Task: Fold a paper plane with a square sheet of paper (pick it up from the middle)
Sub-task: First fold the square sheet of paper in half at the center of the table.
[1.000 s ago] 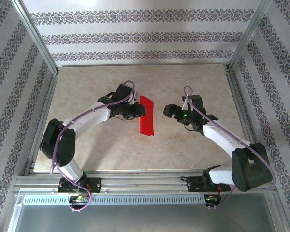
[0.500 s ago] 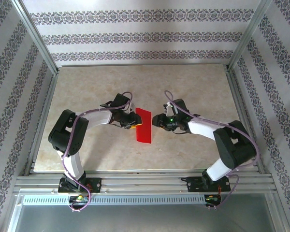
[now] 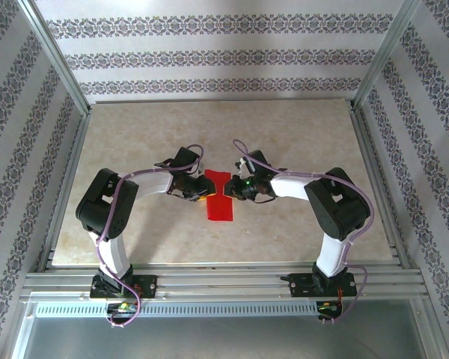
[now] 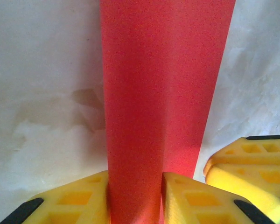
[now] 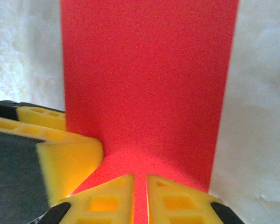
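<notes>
While the red paper [image 3: 221, 209] is seen from above as a folded strip near the middle of the table [image 3: 135, 134], the fingertips there are hidden by the gripper bodies — the grips are made plain at the wrists. The left gripper [image 4: 135, 200] is clamped on a raised fold of the paper, with the right one's yellow finger [image 4: 252, 163] just beside. The right gripper [image 5: 140, 200] is pinched nearly shut on the paper's edge — the left one's finger [image 5: 65, 149] is crowded in at its left.
</notes>
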Available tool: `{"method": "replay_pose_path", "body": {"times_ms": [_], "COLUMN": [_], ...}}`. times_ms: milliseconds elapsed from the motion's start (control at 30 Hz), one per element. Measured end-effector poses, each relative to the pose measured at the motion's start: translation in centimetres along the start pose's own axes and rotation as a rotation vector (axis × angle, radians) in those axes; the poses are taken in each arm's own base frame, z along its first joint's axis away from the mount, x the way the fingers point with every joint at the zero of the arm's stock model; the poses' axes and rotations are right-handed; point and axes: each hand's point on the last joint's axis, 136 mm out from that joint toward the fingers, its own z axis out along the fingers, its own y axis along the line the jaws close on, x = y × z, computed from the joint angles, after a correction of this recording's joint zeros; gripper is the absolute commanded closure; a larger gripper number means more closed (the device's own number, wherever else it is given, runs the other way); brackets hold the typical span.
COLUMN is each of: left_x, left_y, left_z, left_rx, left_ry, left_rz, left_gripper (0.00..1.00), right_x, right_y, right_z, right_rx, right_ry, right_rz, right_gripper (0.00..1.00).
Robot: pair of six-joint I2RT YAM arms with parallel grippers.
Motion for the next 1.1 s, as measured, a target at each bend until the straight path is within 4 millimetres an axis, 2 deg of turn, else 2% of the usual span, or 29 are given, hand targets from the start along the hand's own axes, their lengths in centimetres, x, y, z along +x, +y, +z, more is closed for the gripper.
{"method": "replay_pose_path", "body": {"times_ms": [167, 367, 500, 600, 800, 967, 1100], "left_x": [0.0, -0.2, -0.1, 0.5, 1.2, 0.5, 0.5], "left_y": [0.3, 0.9, 0.9, 0.1, -0.6, 0.3, 1.2], "left_z": [-0.2, -1.2, -2.5, -2.8, -2.3, -1.8, -1.4], "left_rx": [-0.027, -0.101, -0.177, -0.207, -0.270, -0.339, -0.377], "left_ry": [0.003, -0.020, -0.059, -0.078, -0.079, -0.087, -0.074], "left_rz": [0.005, 0.003, 0.015, 0.049, 0.092, 0.104, 0.116], "left_gripper": [0.65, 0.42, 0.36, 0.36, 0.39, 0.48, 0.55], "right_x": [0.4, 0.3, 0.5, 0.6, 0.7, 0.6, 0.7], "right_y": [-1.4, -1.3, -1.2, -1.2, -1.0, -0.8, -0.5], "right_z": [0.9, 1.1, 1.3, 1.4, 1.3, 1.3, 0.9], "right_rx": [0.065, 0.080, 0.082, 0.069, 0.045, 0.029, 0.006], "right_ry": [0.018, 0.016, 0.011, -0.002, -0.020, -0.020, -0.024], "right_rz": [0.016, 0.037, 0.089, 0.146, 0.230, 0.257, 0.251], "right_gripper": [0.87, 0.85, 0.85, 0.84, 0.83, 0.79, 0.70]}}
